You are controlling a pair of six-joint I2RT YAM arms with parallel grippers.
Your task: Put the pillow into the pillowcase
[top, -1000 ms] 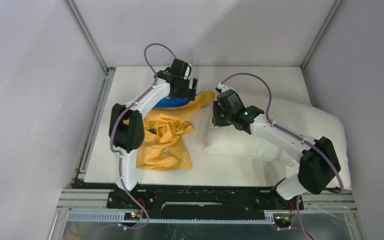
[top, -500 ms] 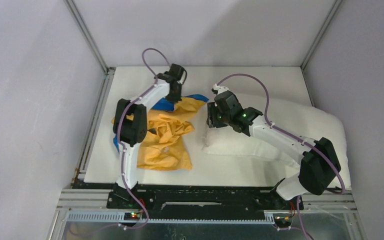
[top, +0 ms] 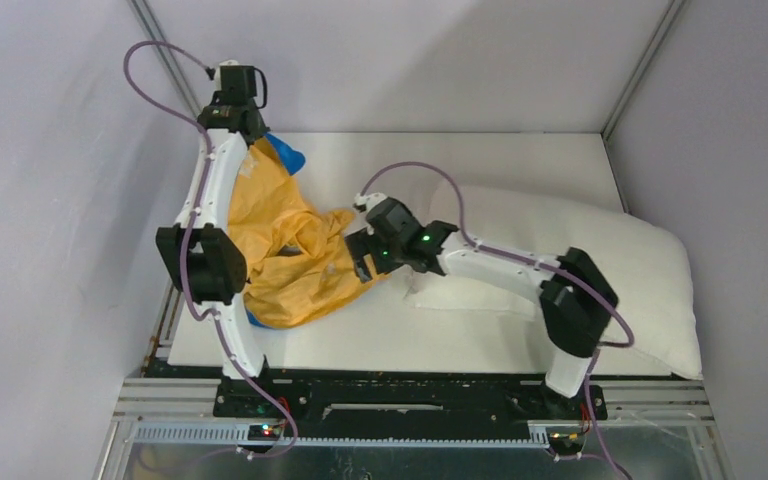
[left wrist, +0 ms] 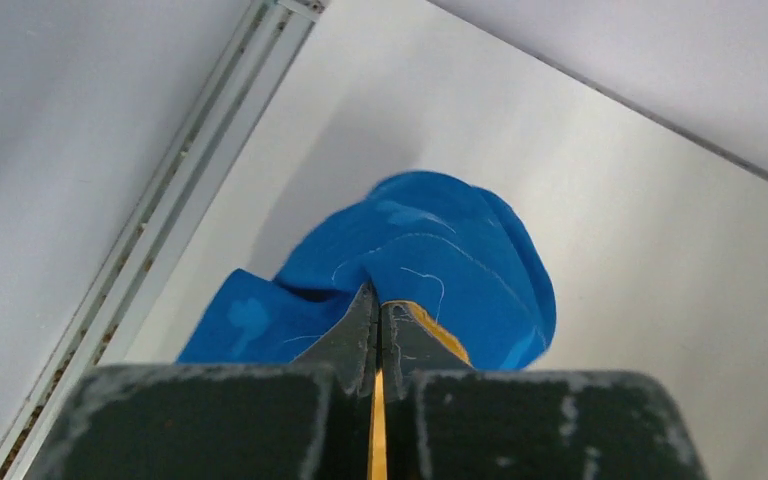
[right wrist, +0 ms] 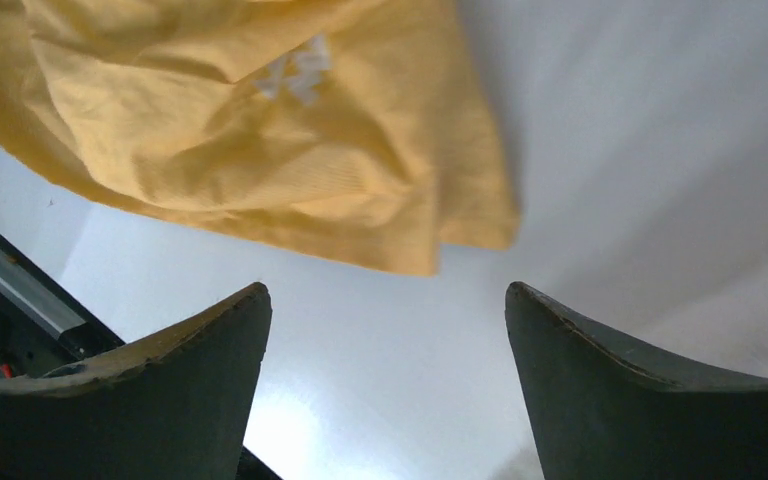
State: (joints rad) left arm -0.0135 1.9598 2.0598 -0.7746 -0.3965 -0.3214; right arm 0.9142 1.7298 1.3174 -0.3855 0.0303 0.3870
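left hand (left wrist: 375, 300) raised far-left, clamped on pillowcase (top: 290, 255) | right hand (right wrist: 385, 292) low, spread wide beside it

Pillowcase (top: 295, 280) partly behind the left arm (top: 210, 190); pillow (top: 650, 265) partly under the right arm (top: 495, 265).

The pillowcase (top: 290, 255), orange-yellow with white lettering and a blue reverse, is hung crumpled from its raised far-left corner down onto the bench (top: 520, 160). The pillow (top: 640, 270), white and plump, is laid flat at right.

White table (top: 520, 155), pale lavender walls (top: 40, 200)
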